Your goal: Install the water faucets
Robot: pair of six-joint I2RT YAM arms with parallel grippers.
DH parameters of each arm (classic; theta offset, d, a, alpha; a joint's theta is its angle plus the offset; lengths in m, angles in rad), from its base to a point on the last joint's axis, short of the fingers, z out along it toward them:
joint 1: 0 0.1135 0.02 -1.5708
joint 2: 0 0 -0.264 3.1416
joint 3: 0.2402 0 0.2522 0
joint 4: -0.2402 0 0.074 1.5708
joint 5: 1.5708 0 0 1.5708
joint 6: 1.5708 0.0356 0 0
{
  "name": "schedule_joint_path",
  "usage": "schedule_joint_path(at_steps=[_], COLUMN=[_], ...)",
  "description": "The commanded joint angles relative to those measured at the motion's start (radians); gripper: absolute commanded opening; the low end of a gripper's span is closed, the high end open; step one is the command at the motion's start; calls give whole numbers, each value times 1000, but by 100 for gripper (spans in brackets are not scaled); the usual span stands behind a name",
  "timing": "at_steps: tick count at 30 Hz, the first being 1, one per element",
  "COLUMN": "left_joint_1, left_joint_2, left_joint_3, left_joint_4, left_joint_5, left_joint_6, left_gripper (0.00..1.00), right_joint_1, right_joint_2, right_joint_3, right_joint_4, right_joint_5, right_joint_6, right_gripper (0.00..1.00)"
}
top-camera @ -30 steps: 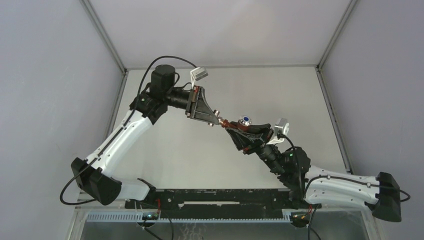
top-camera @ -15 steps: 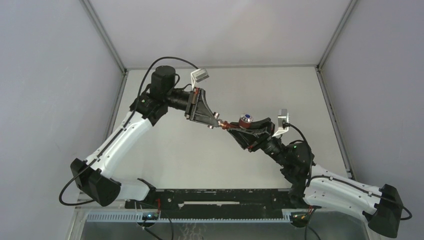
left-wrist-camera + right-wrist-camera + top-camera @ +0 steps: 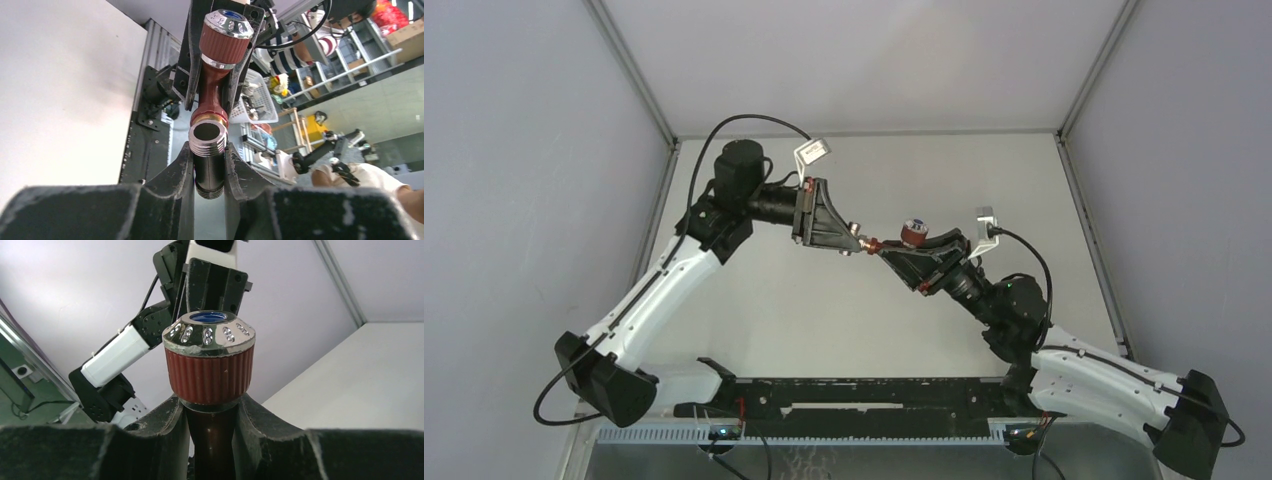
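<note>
The reddish-brown faucet (image 3: 899, 244) is held in the air over the table between the two arms. My right gripper (image 3: 892, 252) is shut on its body just below the ribbed knob (image 3: 209, 365), which has a chrome cap. My left gripper (image 3: 852, 243) is shut on the silvery threaded fitting (image 3: 208, 150). In the left wrist view the faucet's gold-ringed pipe end (image 3: 210, 119) sits right at the fitting's far end. I cannot tell whether the two are screwed together. The faucet body (image 3: 212, 440) fills the gap between my right fingers (image 3: 165, 420).
The pale table (image 3: 824, 310) lies below both grippers, with grey walls on three sides. A black rail (image 3: 854, 392) runs along the near edge by the arm bases. The left arm (image 3: 120, 355) shows behind the knob in the right wrist view.
My right wrist has rolled with the faucet, swinging the knob up and its arm further right. My left gripper has turned slightly and kept the fitting. The two parts stay end to end.
</note>
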Motion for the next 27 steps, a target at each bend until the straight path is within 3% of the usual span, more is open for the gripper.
schedule_joint_path(at_steps=[1,11,17,22,27], left_joint_1=[-48,-60,-102,-168,-208], left_joint_2=[-43,-70,-101,-148,-177], left_joint_3=[-42,-96,-152,-219,-262], left_joint_4=[52,116,186,227,226], left_joint_5=[-62,-124,-272,-386,-476], left_joint_6=[98,188,240,391,526], left_gripper=[0,0,0,0,0], right_joint_1=[-47,-146,-181,-230,-277], right_joint_2=[34,50,109,173,194], right_joint_3=[73,138,178,202,271], right_joint_4=[-63,-145,-152,-104,-226], right_joint_5=[-88,-241,-320,-418,-497], right_joint_6=[140,266,354,475,506], right_gripper=[0,0,0,0,0])
